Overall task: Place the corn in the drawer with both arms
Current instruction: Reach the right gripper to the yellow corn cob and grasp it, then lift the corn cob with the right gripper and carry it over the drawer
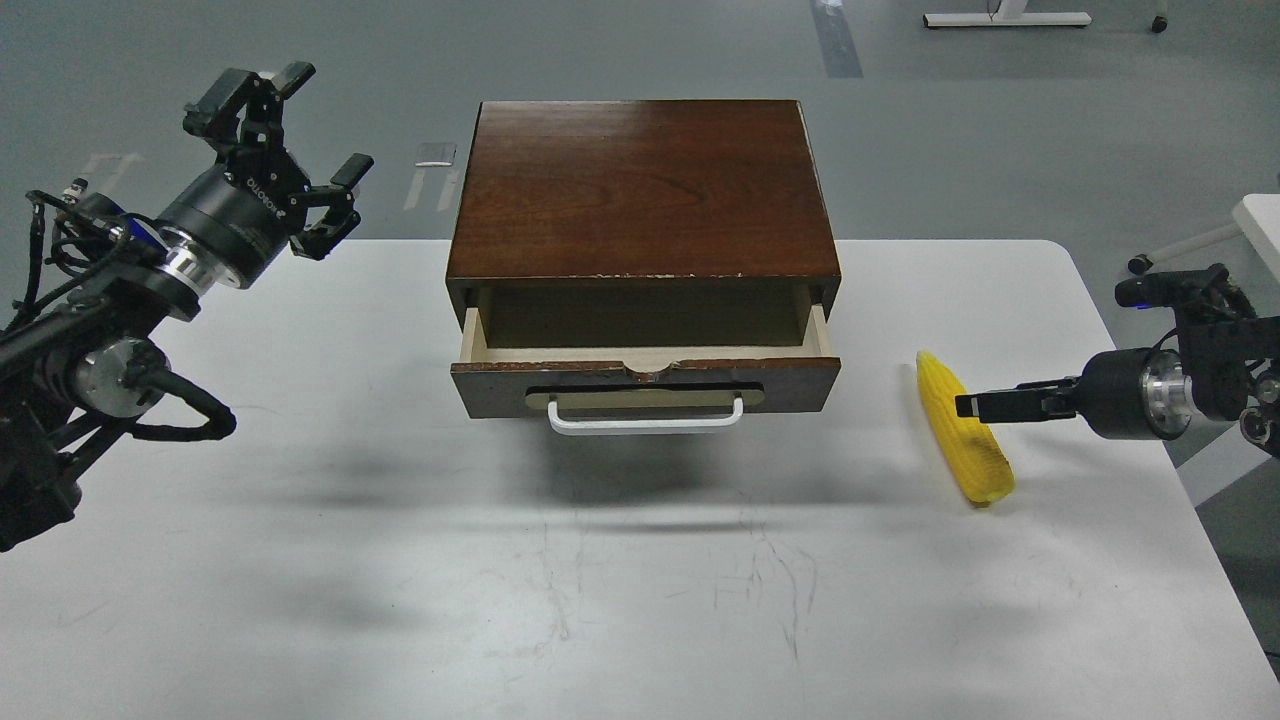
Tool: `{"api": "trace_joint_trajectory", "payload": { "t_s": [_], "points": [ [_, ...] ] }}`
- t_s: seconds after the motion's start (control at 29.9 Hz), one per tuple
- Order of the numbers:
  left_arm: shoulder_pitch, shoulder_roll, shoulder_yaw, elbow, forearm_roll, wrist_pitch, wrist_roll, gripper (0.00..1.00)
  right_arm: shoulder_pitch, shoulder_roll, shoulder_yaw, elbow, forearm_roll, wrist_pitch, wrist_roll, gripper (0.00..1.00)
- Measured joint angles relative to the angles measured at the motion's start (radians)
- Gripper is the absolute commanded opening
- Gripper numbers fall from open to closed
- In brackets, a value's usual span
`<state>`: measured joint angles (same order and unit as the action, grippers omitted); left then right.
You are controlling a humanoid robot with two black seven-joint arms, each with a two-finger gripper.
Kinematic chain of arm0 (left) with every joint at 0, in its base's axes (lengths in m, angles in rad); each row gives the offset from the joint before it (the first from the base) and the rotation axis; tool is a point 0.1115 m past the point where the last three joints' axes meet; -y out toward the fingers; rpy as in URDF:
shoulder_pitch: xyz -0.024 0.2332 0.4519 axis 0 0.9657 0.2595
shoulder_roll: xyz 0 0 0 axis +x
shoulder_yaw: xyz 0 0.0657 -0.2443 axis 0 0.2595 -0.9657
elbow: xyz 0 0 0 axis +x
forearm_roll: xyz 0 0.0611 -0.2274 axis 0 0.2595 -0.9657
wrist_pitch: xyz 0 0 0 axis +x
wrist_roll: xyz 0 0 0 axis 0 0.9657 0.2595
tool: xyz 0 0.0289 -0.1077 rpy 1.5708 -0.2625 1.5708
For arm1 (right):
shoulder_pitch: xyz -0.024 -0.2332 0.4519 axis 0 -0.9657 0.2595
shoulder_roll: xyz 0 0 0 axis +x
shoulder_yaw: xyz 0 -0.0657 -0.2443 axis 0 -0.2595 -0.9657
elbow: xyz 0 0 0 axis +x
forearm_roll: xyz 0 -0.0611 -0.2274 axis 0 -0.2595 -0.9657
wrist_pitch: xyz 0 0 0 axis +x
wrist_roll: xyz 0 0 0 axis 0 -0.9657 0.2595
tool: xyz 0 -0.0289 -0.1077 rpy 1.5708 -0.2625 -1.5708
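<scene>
White surface (620, 600) fills the near part of the head view, scuffed with thin grey scratches ahead of the cabinet. Toward the right edge, the right gripper (968, 406) reaches in angled steeply down from its black wrist, its thin fingers pointing left across the middle of the corn (962, 428). Seen side-on and dark, the fingers overlap the cob, and I cannot tell whether they are pressed on it or merely in front of it. Under that gripper the corn lies on the surface, bright yellow, its pointed tip away from the camera and its blunt end toward it, slightly slanted.

Well to the left of the right gripper stands the dark reddish-brown cabinet (640, 185), its drawer (645, 352) pulled partly out so that pale wood sides and a dark inside show. On the drawer's front, the white bar handle (645, 418) sits on a brass-coloured plate. Corn and drawer are apart, with bare surface between them.

Raised above the far left corner of the surface, the left gripper (275, 160) has its black claw fingers spread wide, holding nothing. From that gripper the cabinet lies to the right and slightly nearer the camera, not touching it.
</scene>
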<state>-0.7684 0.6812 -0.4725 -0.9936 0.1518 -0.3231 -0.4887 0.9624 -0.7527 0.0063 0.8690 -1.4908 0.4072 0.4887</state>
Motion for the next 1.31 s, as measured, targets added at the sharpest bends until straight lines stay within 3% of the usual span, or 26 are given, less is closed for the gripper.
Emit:
{"api": "trace_joint_trajectory", "payload": {
  "t_s": [0.07, 0.23, 0.3, 0.44, 0.5, 0.77, 1.07, 1.17, 1.31],
  "points": [
    [0.000, 0.001, 0.000, 0.000, 0.000, -0.006, 0.000, 0.99, 0.000, 0.023, -0.012, -0.012, 0.000, -0.002, 0.000, 0.91],
    [0.000, 0.005, 0.000, -0.001, 0.000, -0.016, 0.000, 0.99, -0.008, 0.059, -0.048, -0.043, 0.001, -0.004, 0.000, 0.66],
    [0.000, 0.006, 0.000, -0.001, 0.000, -0.018, 0.000, 0.99, -0.008, 0.062, -0.059, -0.046, 0.001, -0.004, 0.000, 0.41],
    [0.000, 0.006, 0.000, -0.001, 0.000, -0.019, 0.000, 0.99, -0.015, 0.066, -0.067, -0.049, 0.001, -0.004, 0.000, 0.17],
    [0.000, 0.006, 0.000, -0.001, 0.000, -0.019, 0.000, 0.99, -0.018, 0.067, -0.068, -0.050, 0.002, -0.004, 0.000, 0.00],
    [0.000, 0.005, 0.000, 0.000, 0.000, -0.019, 0.000, 0.99, 0.003, 0.030, -0.064, -0.022, 0.002, -0.006, 0.000, 0.00],
    [0.000, -0.003, -0.002, -0.001, 0.000, -0.021, 0.000, 0.99, 0.336, -0.128, -0.023, 0.121, 0.016, -0.009, 0.000, 0.00],
    [-0.001, -0.004, -0.002, -0.001, 0.000, -0.021, 0.000, 0.99, 0.454, -0.111, -0.037, 0.143, 0.014, -0.001, 0.000, 0.00],
    [-0.002, -0.004, -0.003, -0.001, 0.000, -0.021, 0.000, 0.99, 0.652, 0.024, -0.157, 0.152, 0.009, 0.010, 0.000, 0.00]
  ]
}}
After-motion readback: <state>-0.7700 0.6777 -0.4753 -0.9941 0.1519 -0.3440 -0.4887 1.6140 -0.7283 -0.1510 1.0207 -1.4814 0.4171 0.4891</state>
